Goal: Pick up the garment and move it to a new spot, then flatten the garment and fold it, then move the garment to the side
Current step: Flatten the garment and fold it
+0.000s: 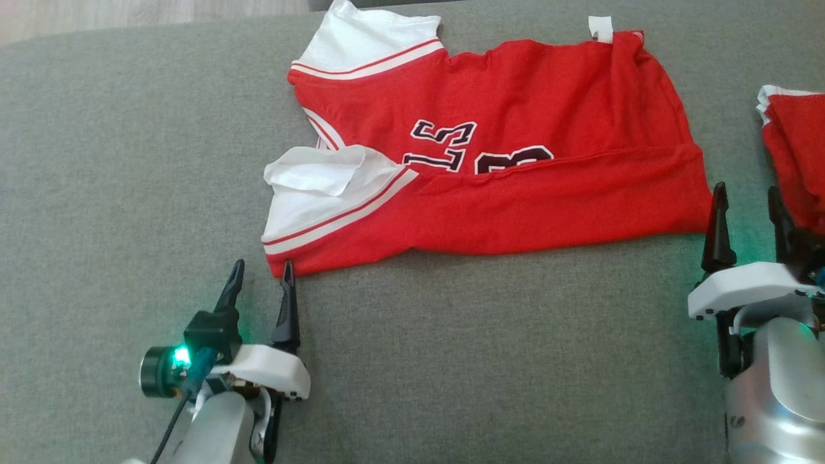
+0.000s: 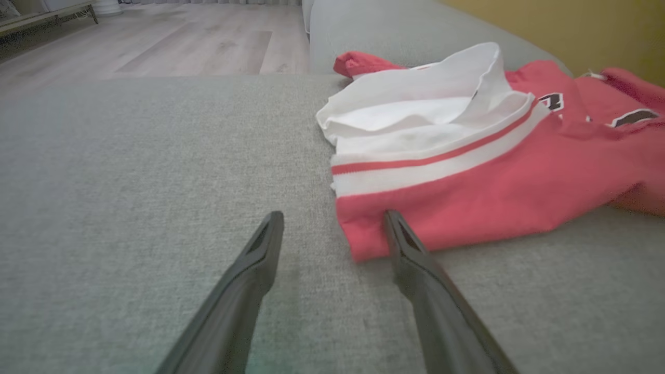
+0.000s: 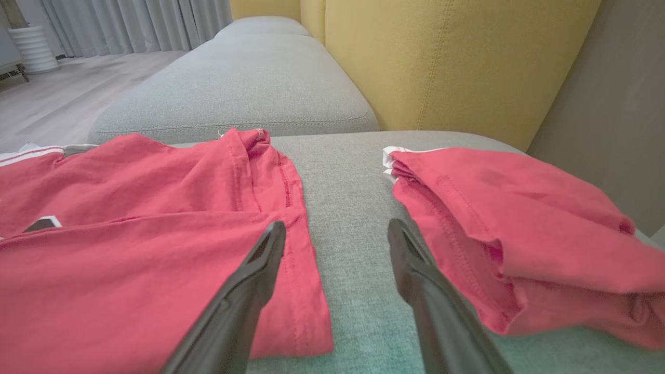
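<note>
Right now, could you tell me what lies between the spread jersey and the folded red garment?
A bare strip of grey cushion, clearest in the right wrist view; the open right pincer points along it.

left gripper point(image 2: 332, 221) low over grey cushion point(image 2: 130, 182), fingers point(image 2: 244, 291) spread apart, nothing between them. red jersey point(image 2: 493, 182) lying just ahead on right, white sleeve point(image 2: 415, 114) rumpled on top. right finger tip at jersey's near corner. wood floor point(image 2: 156, 41) beyond.

Lettering point(image 1: 445, 134) half under garment point(image 1: 548, 96) fold
</note>
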Motion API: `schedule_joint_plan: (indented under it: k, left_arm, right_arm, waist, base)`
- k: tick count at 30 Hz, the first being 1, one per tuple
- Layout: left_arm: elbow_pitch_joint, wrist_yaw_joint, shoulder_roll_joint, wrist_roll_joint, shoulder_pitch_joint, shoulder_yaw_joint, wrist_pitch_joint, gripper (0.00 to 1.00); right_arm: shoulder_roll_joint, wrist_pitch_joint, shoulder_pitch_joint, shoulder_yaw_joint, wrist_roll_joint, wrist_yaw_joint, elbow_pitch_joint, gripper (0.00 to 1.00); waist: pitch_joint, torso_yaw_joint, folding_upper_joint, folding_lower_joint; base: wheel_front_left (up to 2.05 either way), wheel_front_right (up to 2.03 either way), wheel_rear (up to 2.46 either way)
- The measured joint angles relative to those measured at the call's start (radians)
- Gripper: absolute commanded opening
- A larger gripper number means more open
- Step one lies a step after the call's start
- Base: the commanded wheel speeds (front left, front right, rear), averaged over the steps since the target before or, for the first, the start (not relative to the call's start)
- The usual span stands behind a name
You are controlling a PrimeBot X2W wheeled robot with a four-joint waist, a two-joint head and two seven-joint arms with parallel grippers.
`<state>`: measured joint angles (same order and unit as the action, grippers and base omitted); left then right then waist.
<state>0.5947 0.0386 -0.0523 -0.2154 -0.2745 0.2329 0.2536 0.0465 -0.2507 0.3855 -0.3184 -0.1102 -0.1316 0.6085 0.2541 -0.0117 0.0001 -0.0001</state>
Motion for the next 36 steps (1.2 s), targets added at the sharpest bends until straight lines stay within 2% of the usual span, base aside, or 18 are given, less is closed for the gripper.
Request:
schedule_joint_plan:
  k: [7,8,9,10,11,12,13,16,20,23,24,25,26,36]
  left_arm:
    - [0.135,-0.003,0.001,0.011,-0.092,-0.001,0.004,1.0]
    - [0.158,-0.005,0.002,0.011,-0.108,0.0,0.004,0.81]
    - [0.183,-0.01,0.002,0.011,-0.123,0.003,0.004,0.49]
    - [0.201,-0.019,0.002,0.011,-0.136,0.007,0.004,0.41]
    - [0.218,-0.031,0.002,0.011,-0.149,0.013,0.004,0.08]
    - [0.218,-0.031,0.002,0.011,-0.149,0.013,0.004,0.0]
    - [0.25,-0.068,0.002,0.01,-0.17,0.029,0.003,0.0]
    - [0.266,-0.084,0.003,0.002,-0.178,0.034,0.003,0.0]
    - [0.273,-0.084,0.003,0.002,-0.183,0.052,0.003,0.0]
    - [0.264,-0.084,0.001,0.004,-0.18,0.058,0.003,0.0]
    - [0.26,-0.084,0.001,0.004,-0.177,0.061,0.003,0.0]
    - [0.254,-0.088,0.001,0.005,-0.17,0.063,0.003,0.0]
    - [0.246,-0.092,0.0,0.005,-0.161,0.066,0.003,0.0]
    - [0.131,-0.087,-0.025,0.004,-0.062,0.079,-0.026,0.0]
  right_arm:
    - [0.0,0.0,-0.003,0.015,-0.012,0.0,0.003,1.0]
    - [0.0,0.0,-0.003,0.017,-0.012,0.0,0.012,1.0]
    - [0.0,0.0,-0.003,0.022,-0.011,0.0,0.021,1.0]
    - [0.0,0.0,-0.003,0.027,-0.011,0.0,0.031,1.0]
    - [0.0,0.0,-0.003,0.031,-0.007,0.0,0.042,1.0]
    - [0.0,0.0,-0.003,0.031,-0.007,0.0,0.042,1.0]
    - [0.0,0.0,-0.003,0.039,-0.003,0.0,0.062,1.0]
    - [0.0,0.0,-0.002,0.047,0.013,0.0,0.08,1.0]
    - [0.0,0.0,-0.001,0.053,0.04,0.0,0.119,1.0]
    - [0.004,0.0,0.007,0.06,0.066,0.0,0.195,1.0]
    - [0.007,0.0,0.014,0.065,0.077,0.0,0.217,0.76]
    - [0.015,0.0,0.023,0.073,0.09,0.0,0.233,0.11]
    - [0.025,0.0,0.033,0.081,0.102,0.0,0.249,0.0]
    - [0.072,0.002,0.024,0.152,0.173,0.0,0.271,0.0]
  waist:
    - [0.018,-0.01,0.0,0.0001]
    - [0.02,-0.012,0.0,0.0]
    - [0.021,-0.014,0.0,0.0]
    - [0.022,-0.015,0.0,0.0]
    - [0.022,-0.016,0.0,0.0]
    - [0.022,-0.016,0.0,0.0]
    - [0.019,-0.017,0.0,0.0]
    - [0.015,-0.015,0.0,0.0]
    - [0.004,-0.006,0.0,0.0001]
    - [-0.004,0.005,0.0,0.0002]
    - [-0.006,0.008,0.0,0.0002]
    - [-0.009,0.012,0.0,0.0001]
    - [-0.012,0.016,0.0,0.0002]
    - [-0.069,0.03,0.0,0.0002]
  base:
    - [0.0,0.0,0.0]
    - [0.0,0.0,0.0]
    - [0.0,0.0,0.0]
    - [0.0,0.0,0.0]
    - [0.0,0.0,0.0]
    - [0.0,0.0,0.0]
    - [0.0,0.0,0.0]
    - [0.0,0.0,0.0]
    - [0.0,0.0,0.0]
    - [0.0,0.0,0.0]
    - [0.0,0.0,0.0]
    - [0.0,0.0,0.0]
    - [0.0,0.0,0.0]
    - [0.0,0.0,0.0]
